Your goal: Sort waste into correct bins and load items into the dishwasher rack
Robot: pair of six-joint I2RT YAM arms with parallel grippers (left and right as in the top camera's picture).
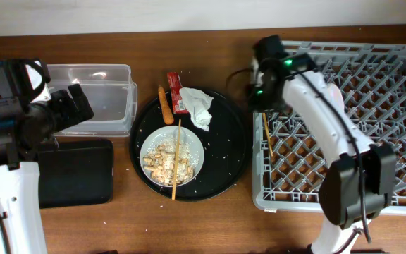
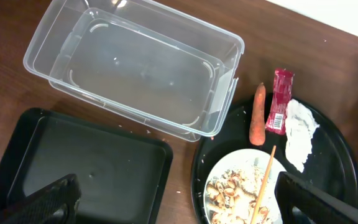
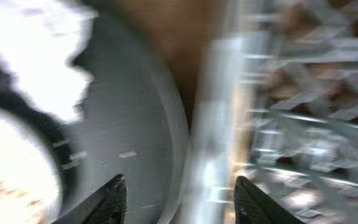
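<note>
A white shallow bowl (image 1: 173,159) of beige rice and scraps (image 2: 235,191) sits on the round black tray (image 1: 224,152), with one wooden chopstick (image 1: 177,159) across it. A red wrapper (image 1: 175,92), white tissue (image 1: 199,106) and orange carrot stick (image 1: 165,104) lie at the tray's far edge. A second chopstick (image 1: 267,137) lies in the grey rack (image 1: 358,127). My left gripper (image 2: 179,208) is open and empty above the shallow black tray (image 2: 73,158). My right gripper (image 3: 182,199) is open and empty over the rack's left rim (image 3: 216,124). The small bowl and blue cup are out of view.
The clear tub (image 1: 94,99) stands empty behind the shallow black tray (image 1: 76,173) at the left. The left wrist view also shows the tub (image 2: 135,74), carrot stick (image 2: 258,113), wrapper (image 2: 280,101) and tissue (image 2: 300,130). Rice grains are scattered on the round tray.
</note>
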